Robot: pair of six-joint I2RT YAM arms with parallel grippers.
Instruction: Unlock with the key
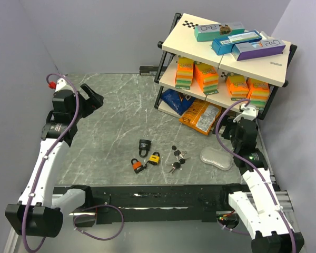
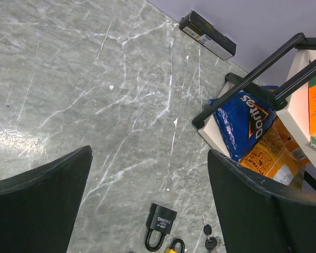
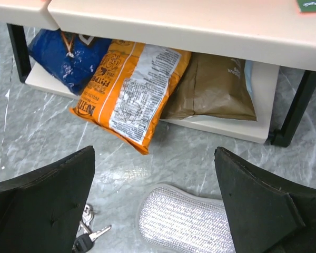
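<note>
Three padlocks lie on the grey marble table near its front middle: a black one (image 1: 144, 146), an orange one (image 1: 137, 165) and a yellow one (image 1: 155, 158). Bunches of black-headed keys (image 1: 177, 158) lie just right of them. My left gripper (image 1: 92, 97) is open and empty, raised over the table's far left. In the left wrist view (image 2: 150, 153) the black padlock (image 2: 162, 224) and keys (image 2: 209, 240) lie below it. My right gripper (image 1: 227, 128) is open and empty at the right. In the right wrist view (image 3: 154, 153) keys (image 3: 89, 237) show at the lower left.
A silver mesh pad (image 1: 216, 158) lies right of the keys, under my right gripper (image 3: 184, 219). A three-tier shelf rack (image 1: 171, 43) stands at the back right with boxes, a blue chip bag (image 1: 175, 100) and an orange bag (image 1: 200, 116). A black box (image 2: 207, 34) lies by the back wall.
</note>
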